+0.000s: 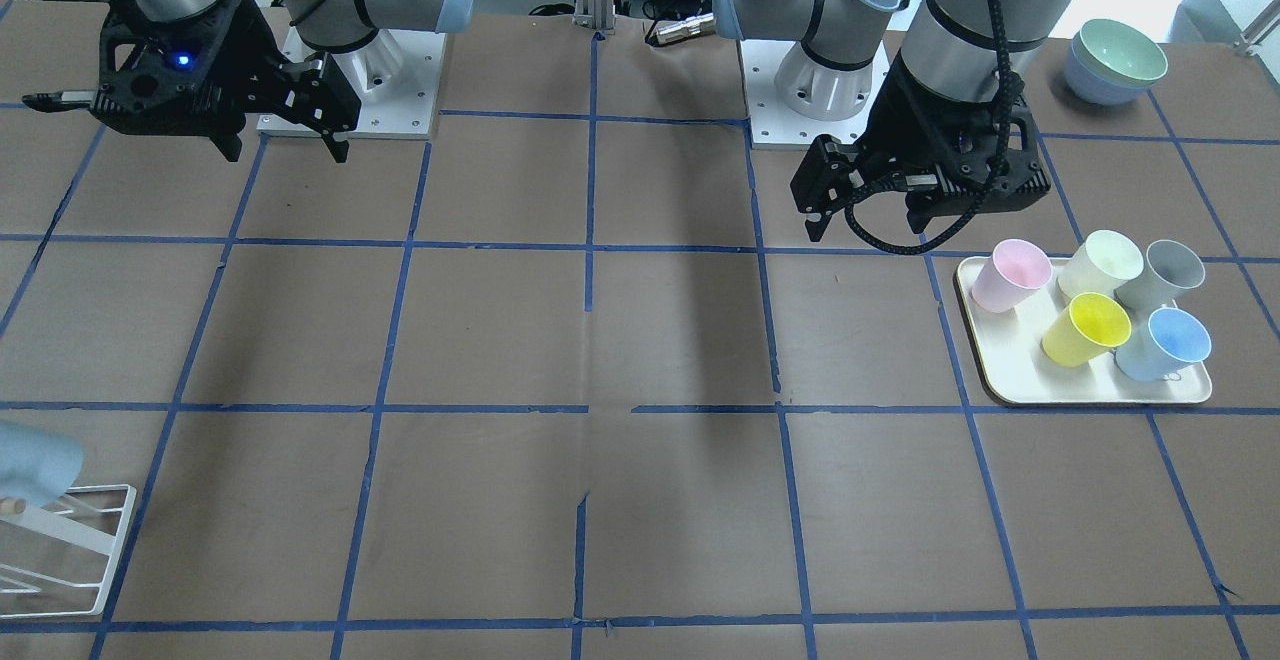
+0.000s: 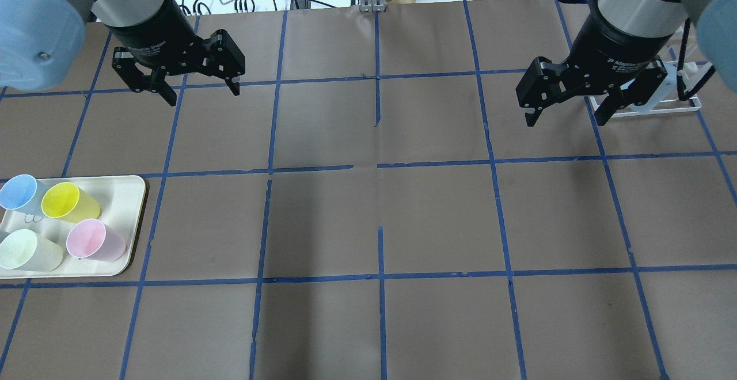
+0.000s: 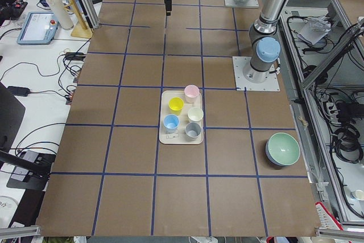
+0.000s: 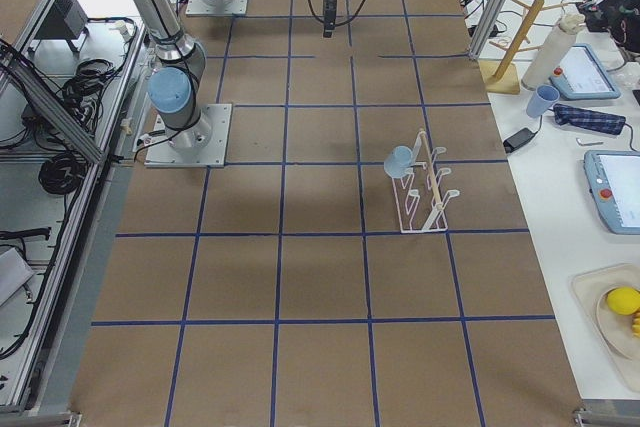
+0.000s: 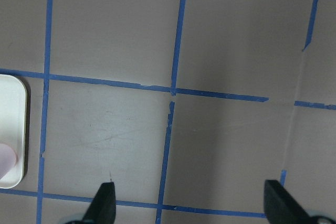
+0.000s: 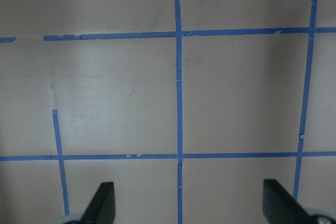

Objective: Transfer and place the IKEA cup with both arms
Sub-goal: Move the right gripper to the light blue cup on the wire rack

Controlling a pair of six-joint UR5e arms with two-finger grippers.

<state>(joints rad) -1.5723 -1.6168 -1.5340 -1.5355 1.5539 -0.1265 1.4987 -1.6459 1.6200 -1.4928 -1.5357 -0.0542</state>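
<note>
The right claw (image 2: 566, 121) hangs spread wide, holding nothing. Ahead of it and to its outer side, lower down, the IKEA cup (image 4: 400, 160) sits tilted on a peg of the white rack (image 4: 428, 197); nothing stands between. The left claw (image 2: 204, 97), likewise spread and holding nothing, is much farther from the cup; a tray (image 2: 124, 196) of pastel cups (image 2: 69, 202) lies off its outer side.

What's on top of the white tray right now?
Five stand on the tray: pink cup, pale green cup, grey cup, yellow cup, blue-lined cup. Each covers the tray beneath it; their inside bottoms are partly hidden.
</note>
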